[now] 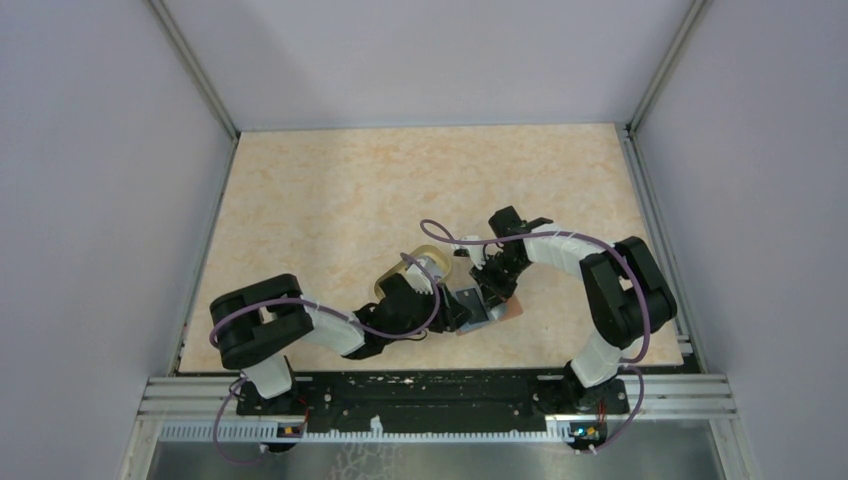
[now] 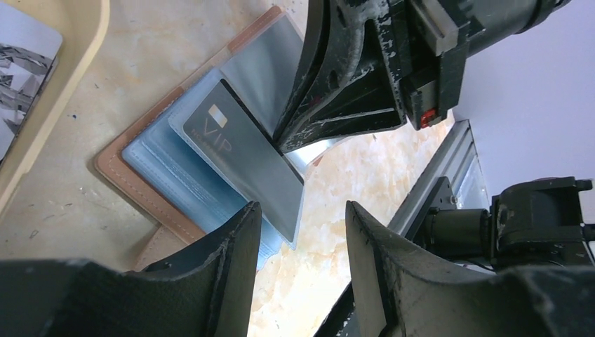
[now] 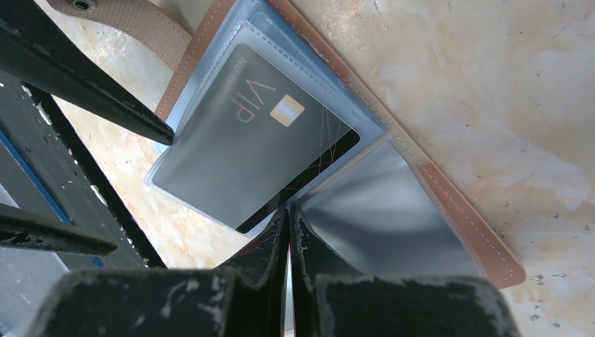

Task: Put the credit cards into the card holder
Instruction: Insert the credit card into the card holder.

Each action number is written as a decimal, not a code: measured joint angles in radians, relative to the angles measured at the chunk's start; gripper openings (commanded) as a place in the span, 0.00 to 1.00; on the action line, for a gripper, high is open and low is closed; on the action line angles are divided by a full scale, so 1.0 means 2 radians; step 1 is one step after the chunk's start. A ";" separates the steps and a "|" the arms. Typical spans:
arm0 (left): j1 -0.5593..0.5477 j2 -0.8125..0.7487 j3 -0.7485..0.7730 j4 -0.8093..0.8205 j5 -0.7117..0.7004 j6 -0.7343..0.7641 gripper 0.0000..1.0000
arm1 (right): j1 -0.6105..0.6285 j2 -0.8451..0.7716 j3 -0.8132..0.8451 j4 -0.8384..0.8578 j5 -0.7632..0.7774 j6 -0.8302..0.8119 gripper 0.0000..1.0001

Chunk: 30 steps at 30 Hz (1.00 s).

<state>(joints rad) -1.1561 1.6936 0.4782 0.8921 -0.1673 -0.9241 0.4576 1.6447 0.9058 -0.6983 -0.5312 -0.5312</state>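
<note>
Now 1 card holder (image 2: 130, 186) lies open on counter (image 3: 491, 84), 1 black VIP card (image 3: 259, 140) in its clear sleeve. R fingers (image 3: 270, 246) pressed together, tips at sleeve edge. L fingers (image 2: 235, 239) apart, empty, just beside card. 1 more card (image 2: 24, 56) visible in tan dish (image 2: 77, 84).

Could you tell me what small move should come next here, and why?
Probably the left gripper should close on the clear sleeve to turn it: the credit card is already inside, and the sleeve's edge is right by its open fingers.
</note>
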 measured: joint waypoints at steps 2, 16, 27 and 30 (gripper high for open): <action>0.000 0.000 -0.003 0.011 0.000 -0.001 0.54 | 0.000 0.000 0.000 -0.001 -0.001 0.000 0.00; 0.000 0.023 -0.019 0.105 0.002 -0.013 0.55 | 0.000 0.000 0.000 -0.011 -0.016 0.002 0.04; 0.001 0.046 -0.018 0.130 0.009 -0.013 0.56 | -0.005 -0.027 0.000 -0.008 -0.014 0.012 0.06; 0.001 0.047 -0.009 0.129 0.013 -0.010 0.58 | -0.007 -0.036 0.000 -0.004 -0.013 0.016 0.06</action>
<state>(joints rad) -1.1534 1.7882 0.4610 1.1503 -0.1421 -0.9451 0.4431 1.5719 0.9058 -0.7059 -0.5564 -0.4995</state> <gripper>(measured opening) 0.563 0.057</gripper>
